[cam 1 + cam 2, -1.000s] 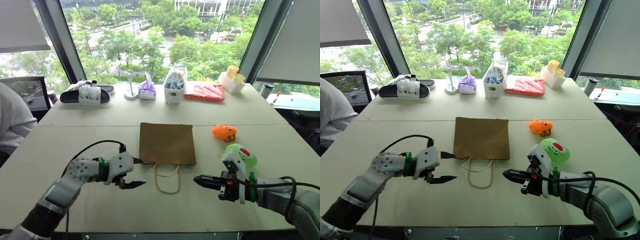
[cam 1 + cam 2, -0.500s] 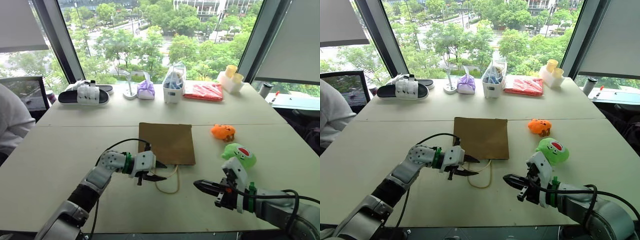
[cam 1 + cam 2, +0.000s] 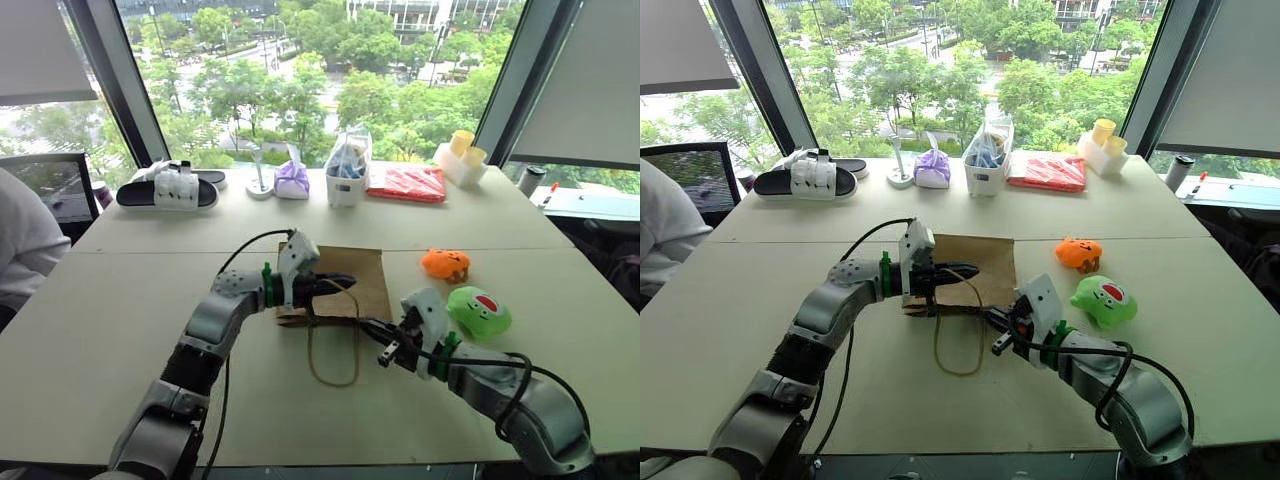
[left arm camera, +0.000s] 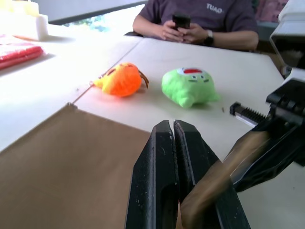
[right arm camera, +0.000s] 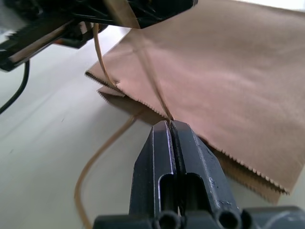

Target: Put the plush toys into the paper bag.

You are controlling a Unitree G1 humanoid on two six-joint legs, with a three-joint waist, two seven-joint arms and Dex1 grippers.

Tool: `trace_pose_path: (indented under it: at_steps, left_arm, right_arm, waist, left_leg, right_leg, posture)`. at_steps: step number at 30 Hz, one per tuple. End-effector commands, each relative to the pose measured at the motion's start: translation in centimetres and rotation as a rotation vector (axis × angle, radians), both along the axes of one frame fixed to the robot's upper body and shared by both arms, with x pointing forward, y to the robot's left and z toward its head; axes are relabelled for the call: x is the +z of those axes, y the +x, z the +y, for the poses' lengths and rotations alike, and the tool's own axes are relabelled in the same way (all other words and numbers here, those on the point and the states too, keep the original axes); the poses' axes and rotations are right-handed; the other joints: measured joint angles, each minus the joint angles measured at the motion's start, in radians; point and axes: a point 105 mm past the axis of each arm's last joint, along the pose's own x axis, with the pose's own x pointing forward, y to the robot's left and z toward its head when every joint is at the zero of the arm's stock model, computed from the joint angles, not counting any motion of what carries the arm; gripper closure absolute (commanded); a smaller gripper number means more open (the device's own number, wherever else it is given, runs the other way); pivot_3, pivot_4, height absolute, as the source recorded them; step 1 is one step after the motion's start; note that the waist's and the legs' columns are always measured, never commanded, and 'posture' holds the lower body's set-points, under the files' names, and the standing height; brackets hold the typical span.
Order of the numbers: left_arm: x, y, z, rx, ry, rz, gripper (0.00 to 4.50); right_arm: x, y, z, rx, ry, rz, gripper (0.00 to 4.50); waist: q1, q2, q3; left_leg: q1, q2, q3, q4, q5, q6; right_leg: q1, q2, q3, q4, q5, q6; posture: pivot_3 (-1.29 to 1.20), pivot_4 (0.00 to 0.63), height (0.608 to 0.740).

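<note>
Brown kraft paper bag (image 3: 345, 278) (flat, cord-handled)

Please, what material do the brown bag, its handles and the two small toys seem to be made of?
Paper bag: matte brown kraft paper, apparently; its mouth edge is saw-toothed. Handles: thin tan cord, probably twisted paper. Orange toy and green toy: soft plush fabric, with fuzzy, rounded surfaces.

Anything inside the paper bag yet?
Its inside is hidden: the paper bag lies flat, mouth barely lifted. The orange toy and green toy both sit on the table beside it.
</note>
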Motion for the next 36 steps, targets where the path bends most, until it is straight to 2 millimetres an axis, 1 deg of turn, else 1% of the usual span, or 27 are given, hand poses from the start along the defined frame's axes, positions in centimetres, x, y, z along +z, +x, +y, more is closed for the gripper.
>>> trace_pose_path:
  at_steps: [1,4,8,11,13,17,22,26,28,31,34,36]
  left_arm:
    - [2.6,-0.1,-0.1,0.016,-0.098,0.013,4.41]
    - [3.4,0.1,-0.1,0.043,-0.149,0.071,4.41]
    - [3.7,0.6,0.0,0.087,-0.179,0.122,4.41]
    - [3.5,1.2,0.1,0.12,-0.178,0.138,4.41]
    - [3.7,1.2,-0.1,0.119,-0.202,0.161,4.41]
    - [4.2,0.5,-0.9,0.076,-0.234,0.199,4.41]
    - [4.9,0.3,-1.6,0.067,-0.293,0.264,4.41]
    - [5.6,-0.2,-1.7,0.041,-0.353,0.328,4.41]
    - [5.8,-0.2,-1.6,0.042,-0.373,0.348,4.41]
    - [6.8,0.2,-0.7,0.055,-0.45,0.402,4.41]
    - [7.6,0.7,-0.1,0.077,-0.473,0.39,4.41]
    - [7.9,0.6,0.0,0.068,-0.466,0.374,4.41]
  right_arm:
    - [0.8,0.3,1.1,0.03,0.003,-0.058,4.5]
    - [0.7,0.6,1.1,0.019,0.006,-0.062,4.5]
    - [0.7,0.8,0.9,0.013,0.007,-0.069,4.5]
    - [1.1,1.1,-0.5,-0.05,0.021,-0.082,4.5]
    - [1.0,1.2,-0.9,-0.068,0.019,-0.085,4.5]
    - [0.2,1.9,-0.2,-0.075,0.007,-0.079,4.5]
    - [-0.3,3.2,0.5,-0.084,-0.017,-0.096,4.5]
    - [-0.9,5.1,1.0,-0.107,-0.051,-0.106,4.5]
    - [-1.3,5.7,1.2,-0.108,-0.067,-0.106,4.5]
    - [-2.6,7.0,1.8,-0.11,-0.085,-0.08,4.5]
    - [-4.6,7.1,2.6,-0.074,-0.136,-0.041,4.5]
    - [-5.2,7.0,3.0,-0.057,-0.146,-0.032,4.5]
  waist:
    - [-0.002,0.0,0.0]
    - [-0.003,0.0,0.0]
    - [-0.003,0.0,0.0]
    - [-0.003,0.0,0.0]
    - [-0.001,0.0,0.0]
    - [-0.003,0.0,0.0]
    - [-0.01,0.0,0.0]
    - [-0.021,0.0,0.0]
    - [-0.022,0.0,0.0]
    - [-0.025,0.0,0.0]
    - [-0.025,0.0,0.0]
    - [-0.025,0.0,0.0]
  left_leg:
    - [0.0,0.0,0.0,0.0,0.0,0.0]
    - [0.0,0.0,-0.001,0.0,0.0,0.0]
    - [0.0,0.0,-0.001,0.0,0.0,-0.001]
    - [0.0,0.0,-0.001,0.0,0.001,-0.001]
    - [0.0,0.0,-0.001,0.0,0.001,-0.001]
    - [0.0,0.0,0.0,0.0,0.001,-0.001]
    - [0.0,0.0,0.001,0.0,0.001,-0.002]
    - [0.0,0.0,0.0,0.0,0.001,-0.002]
    - [0.0,0.0,0.0,0.0,0.001,-0.003]
    - [0.001,0.0,0.001,0.0,0.003,-0.005]
    - [0.001,0.0,0.001,0.0,0.003,-0.006]
    - [0.001,0.0,0.001,0.0,0.005,-0.008]
  right_leg:
    - [0.0,0.0,0.0,0.0,0.0,0.0]
    - [0.0,0.0,0.0,0.0,0.0,0.0]
    - [0.0,0.0,0.0,0.0,0.0,0.0]
    - [0.0,0.0,0.0,0.0,0.0,0.0]
    - [0.0,0.0,0.0,0.0,0.0,0.0]
    - [0.0,0.001,0.0,0.0,0.0,0.0]
    - [0.0,0.001,0.0,0.001,0.0,0.0]
    - [0.0,0.001,0.0,0.001,0.0,0.0]
    - [-0.001,0.001,0.001,0.002,0.0,0.0]
    - [-0.001,0.001,0.001,0.003,0.0,0.0]
    - [-0.001,0.001,0.001,0.004,0.0,0.0]
    - [-0.001,0.001,0.001,0.004,0.0,0.0]
  posture:
    - [0.0,0.15,0.74]
    - [0.0,0.15,0.74]
    - [0.0,0.15,0.74]
    - [0.0,0.15,0.74]
    - [0.0,0.15,0.74]
    - [0.0,0.15,0.74]
    - [0.0,0.15,0.74]
    - [0.0,0.15,0.74]
    - [0.0,0.15,0.74]
    - [0.0,0.15,0.74]
    - [0.0,0.15,0.74]
    - [0.0,0.15,0.74]
